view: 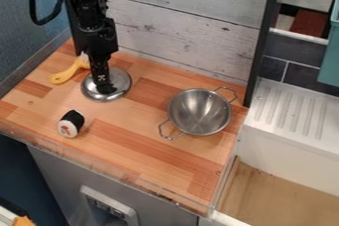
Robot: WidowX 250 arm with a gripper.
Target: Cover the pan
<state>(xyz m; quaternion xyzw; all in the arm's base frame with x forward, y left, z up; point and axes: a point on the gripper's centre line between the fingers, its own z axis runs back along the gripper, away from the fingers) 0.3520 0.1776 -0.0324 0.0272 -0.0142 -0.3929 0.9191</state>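
The pan (200,112), a shiny metal bowl shape with two wire loop handles, sits upright and uncovered toward the right of the wooden counter (142,145). One handle points to the far right, the other to the near left. The round metal lid (121,84) is on the far left part of the counter, well apart from the pan, and seems to lie flat with its domed side up. The gripper (104,88) hangs down over the middle of the lid, tips close to its top; the arm comes in from the upper left. I cannot tell whether the gripper is spread, pressed together or pinching the lid.

Just left of the lid is a brush (65,74) with a yellow handle, partly behind the arm. Nearer, on the left, lies a toy sushi roll (71,123) in black and white, apart from the lid.

Pale wooden boards (185,22) stand along the far side, with a dark upright post (261,41) at their right end. Right of the counter are a ridged white drainboard (286,111) and, nearer, a basin with a wood-toned floor (278,190).
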